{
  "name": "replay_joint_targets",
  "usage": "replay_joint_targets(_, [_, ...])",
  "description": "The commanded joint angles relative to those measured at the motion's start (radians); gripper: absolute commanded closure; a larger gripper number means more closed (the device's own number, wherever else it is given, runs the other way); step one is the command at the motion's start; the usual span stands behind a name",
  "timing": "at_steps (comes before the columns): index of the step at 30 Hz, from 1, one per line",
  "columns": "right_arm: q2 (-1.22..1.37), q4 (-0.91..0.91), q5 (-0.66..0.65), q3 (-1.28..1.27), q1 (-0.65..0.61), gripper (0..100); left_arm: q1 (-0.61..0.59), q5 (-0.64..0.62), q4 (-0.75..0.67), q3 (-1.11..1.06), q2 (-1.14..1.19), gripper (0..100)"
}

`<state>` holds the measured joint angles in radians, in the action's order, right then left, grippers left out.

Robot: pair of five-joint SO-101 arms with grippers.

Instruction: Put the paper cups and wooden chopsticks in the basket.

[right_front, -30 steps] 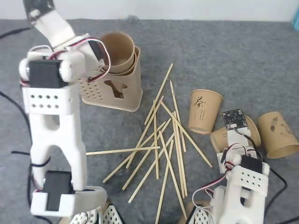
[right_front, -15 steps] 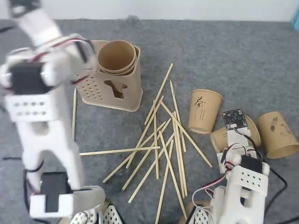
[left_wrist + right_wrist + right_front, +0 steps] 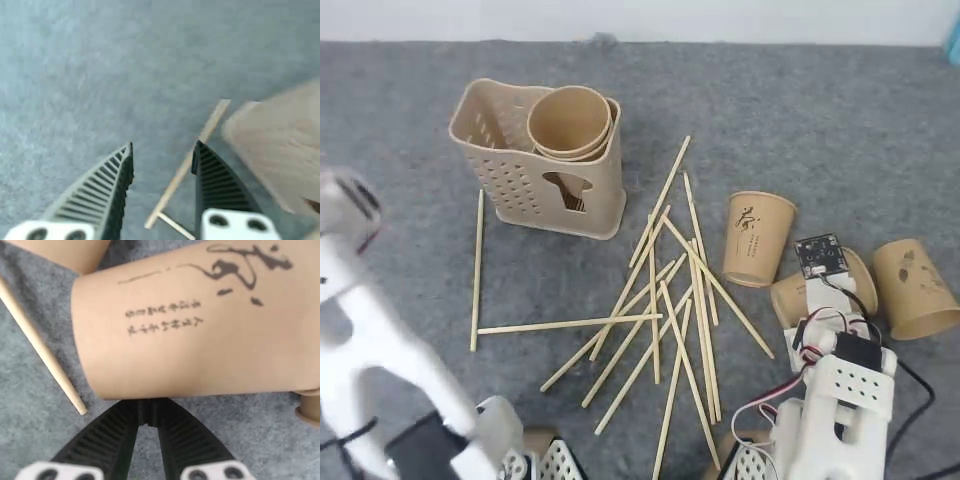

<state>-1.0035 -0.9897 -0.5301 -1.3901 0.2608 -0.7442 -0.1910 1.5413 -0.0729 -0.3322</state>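
Two white moulded arms, each ending in a black ribbed tool.
Right arm: white shell with a grid of small round holes on its flat face, a black servo block set above it, red, black and white wires looped alongside, and a small black square camera board at the wrist. Left arm: white rounded links with black servo blocks, wires and a grid of small round holes. Left tool and right tool: black, tapered, ribbed along the faces, seated in white mounts with dark screw holes.
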Motion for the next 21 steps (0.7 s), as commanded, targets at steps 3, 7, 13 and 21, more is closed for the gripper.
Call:
replay_joint_targets(3, [-0.022, -0.079, -0.115, 0.104, 0.013, 97.9, -0.161, 0.164, -0.466, -0.564, -0.086, 81])
replay_joint_targets(7, [-0.012, -0.194, -0.166, 0.284, 0.059, 97.9, -0.203, 0.224, -0.617, -0.725, -0.094, 81])
replay_joint_targets(13, [-0.008, -0.389, -0.103, 0.605, 0.038, 97.8, -0.157, 0.296, -0.776, -0.926, -0.101, 81])
replay_joint_targets(21, [0.321, -0.46, 0.155, 0.987, -0.096, 97.8, -0.089, 0.468, -0.692, -0.94, -0.095, 81])
